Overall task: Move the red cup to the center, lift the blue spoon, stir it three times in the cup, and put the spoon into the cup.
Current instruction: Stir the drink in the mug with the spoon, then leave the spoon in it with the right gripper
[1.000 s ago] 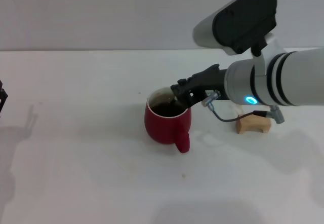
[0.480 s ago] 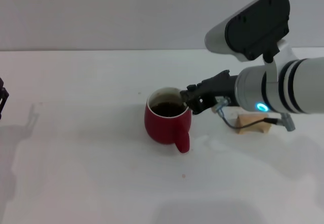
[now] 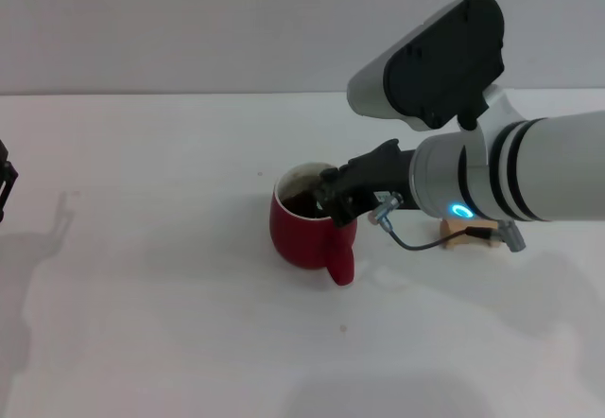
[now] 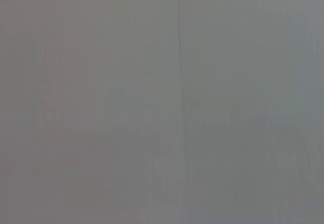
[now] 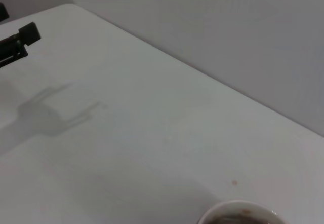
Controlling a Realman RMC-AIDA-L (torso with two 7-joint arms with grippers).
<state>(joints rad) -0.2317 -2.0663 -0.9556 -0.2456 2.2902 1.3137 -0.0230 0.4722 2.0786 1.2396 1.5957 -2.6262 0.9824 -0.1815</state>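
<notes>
Head view shows the red cup (image 3: 310, 232) standing upright near the middle of the white table (image 3: 161, 286), its handle turned toward the robot. The right end effector (image 3: 331, 200) hangs over the cup's right rim, tips dipping into the dark opening; how far it is open, and whether it holds anything, cannot be told. A small wooden block (image 3: 470, 234) sits behind the right arm. The left end effector (image 3: 5, 186) hangs above the table at the far left, wide open

Right gripper (image 3: 328, 200) hides the blue spoon
</notes>
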